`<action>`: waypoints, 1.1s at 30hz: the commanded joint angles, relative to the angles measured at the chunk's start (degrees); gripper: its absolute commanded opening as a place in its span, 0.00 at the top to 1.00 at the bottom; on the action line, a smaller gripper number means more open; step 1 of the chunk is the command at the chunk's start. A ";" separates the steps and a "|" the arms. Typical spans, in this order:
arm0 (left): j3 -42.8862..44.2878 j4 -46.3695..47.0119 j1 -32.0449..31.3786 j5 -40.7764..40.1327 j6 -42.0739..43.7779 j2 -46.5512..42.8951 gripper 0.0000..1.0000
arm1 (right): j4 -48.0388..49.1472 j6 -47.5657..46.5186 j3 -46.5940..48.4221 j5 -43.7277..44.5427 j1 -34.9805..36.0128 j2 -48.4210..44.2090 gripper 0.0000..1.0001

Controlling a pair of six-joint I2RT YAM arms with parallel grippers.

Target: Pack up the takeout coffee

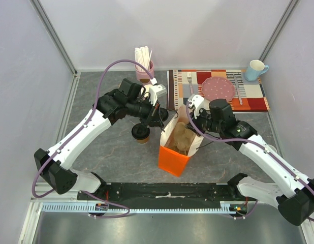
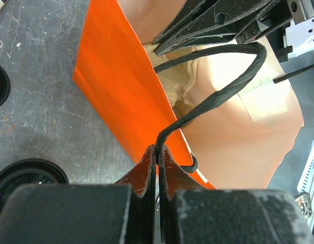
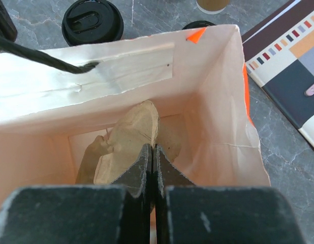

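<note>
The takeout coffee stands upright on the table, long axis vertical and black lid facing up. It is just left of the orange paper bag, under the left arm's wrist. The left gripper has its fingers clamped on the bag's black cord handle. The right gripper pinches the brown cup carrier inside the bag, fingers pressed together.
</note>
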 commanded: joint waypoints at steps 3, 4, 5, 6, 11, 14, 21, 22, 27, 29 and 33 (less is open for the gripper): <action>2.18 -0.67 0.32 -0.42 0.24 0.87 0.98 | 0.33 -4.85 2.01 1.23 2.03 1.31 1.00; 2.35 -0.75 0.32 -0.42 0.51 1.13 0.98 | 0.24 -5.03 1.84 2.19 2.38 1.49 1.00; 2.62 -0.67 0.32 -0.42 0.68 2.01 0.98 | 0.24 -5.12 1.66 3.42 3.17 1.67 1.00; 3.14 -1.10 0.32 -0.42 0.77 2.71 0.98 | 0.24 -5.21 1.57 3.78 3.43 1.49 1.00; 3.59 -1.72 0.32 -0.77 1.04 4.91 0.98 | 0.33 -6.88 -0.18 5.10 3.96 -1.49 1.00; 4.29 -0.32 0.32 -1.83 1.04 4.92 0.98 | -0.90 -8.71 -0.45 3.70 3.96 -2.72 1.00; -9.84 13.73 0.23 -2.88 1.04 -5.62 0.98 | 0.41 -3.38 -3.34 2.11 3.88 -2.82 1.00; -11.25 14.97 0.14 -3.32 1.04 -7.29 0.98 | 1.20 -1.88 -3.70 3.51 3.88 -2.38 1.00; -15.04 15.15 -0.03 -4.29 3.58 -8.71 0.98 | 1.65 2.09 -1.95 8.44 3.88 2.45 0.97; -15.31 15.24 -0.30 -4.29 5.42 -9.15 0.98 | 1.74 2.35 -1.59 9.23 3.96 4.29 0.97; -15.84 15.94 -0.39 -5.69 6.48 -10.02 0.98 | 1.74 2.79 -1.85 10.11 3.88 5.18 0.96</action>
